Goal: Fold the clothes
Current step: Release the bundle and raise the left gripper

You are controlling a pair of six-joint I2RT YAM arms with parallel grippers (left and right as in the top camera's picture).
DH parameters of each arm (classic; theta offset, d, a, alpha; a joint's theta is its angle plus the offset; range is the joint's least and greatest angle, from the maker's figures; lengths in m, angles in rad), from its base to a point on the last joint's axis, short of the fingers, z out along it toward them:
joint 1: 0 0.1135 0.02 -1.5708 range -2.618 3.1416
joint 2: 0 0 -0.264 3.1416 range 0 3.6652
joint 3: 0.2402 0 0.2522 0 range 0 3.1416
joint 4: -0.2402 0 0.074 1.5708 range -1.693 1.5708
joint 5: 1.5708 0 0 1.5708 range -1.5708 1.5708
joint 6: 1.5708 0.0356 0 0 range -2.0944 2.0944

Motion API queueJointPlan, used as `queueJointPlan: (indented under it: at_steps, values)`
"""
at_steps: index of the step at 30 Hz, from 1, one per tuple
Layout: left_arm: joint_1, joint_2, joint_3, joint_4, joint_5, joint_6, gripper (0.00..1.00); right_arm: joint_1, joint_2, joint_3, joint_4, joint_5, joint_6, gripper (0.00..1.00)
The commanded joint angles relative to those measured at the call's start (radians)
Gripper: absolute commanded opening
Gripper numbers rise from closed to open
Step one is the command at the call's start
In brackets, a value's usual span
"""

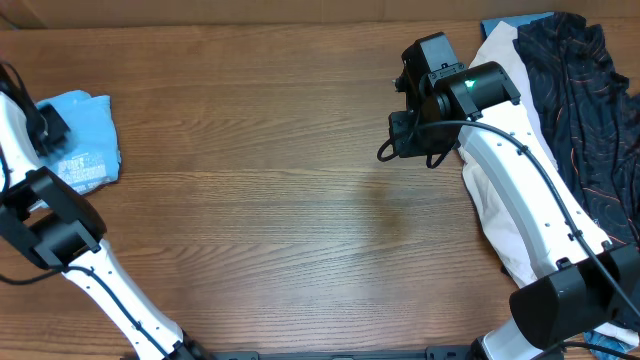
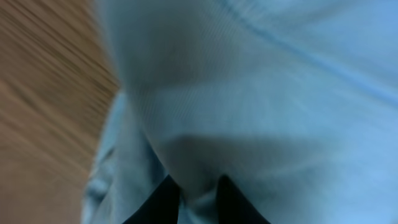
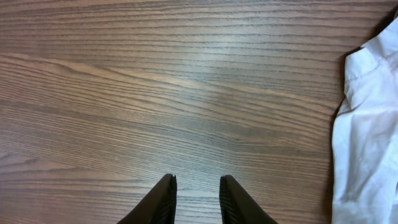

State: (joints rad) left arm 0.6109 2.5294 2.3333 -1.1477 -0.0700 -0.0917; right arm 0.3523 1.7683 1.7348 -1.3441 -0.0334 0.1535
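Cloth filled most of the left wrist view: the blue T-shirt [image 2: 261, 93] lay close under the camera, blurred, with a seam running across its upper part. The left end effector [image 2: 198, 196] had its two dark fingertips [image 2: 163, 202] drawn close together, and the blue fabric lay beneath them. A strip of the wooden bench [image 2: 43, 93] showed to one side of the shirt.

From overhead, the blue T-shirt [image 1: 90, 145] sat as a small folded bundle at the far left of the bench [image 1: 270, 200], white lettering showing on its near part. The left end effector [image 1: 58, 135] was down on the shirt's left side.

The right end effector [image 1: 405, 135] hung over bare wood toward the far right of the bench, well apart from the blue shirt. In the right wrist view the right end effector [image 3: 198, 199] showed a narrow gap between its fingers with nothing in it, only wood grain beneath.

A cream garment [image 1: 490, 200] lay crumpled along the right side, partly under the right arm, and its edge [image 3: 367, 124] reached into the right wrist view, near the fingers but not touching them. A black garment [image 1: 590, 110] with thin orange lines lay beside the cream one at the right edge, overlapping it.
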Motion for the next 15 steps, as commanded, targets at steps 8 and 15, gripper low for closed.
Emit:
queueJointPlan:
  at_steps: [8, 15]
  values:
    - [0.051, 0.079, -0.006, -0.019, -0.055, -0.036, 0.45, -0.001, -0.006, 0.015, 0.002, 0.010, 0.003, 0.27]
    - [0.060, -0.088, 0.011, -0.020, 0.062, -0.016, 0.69, -0.001, -0.006, 0.015, 0.034, 0.010, 0.005, 0.28]
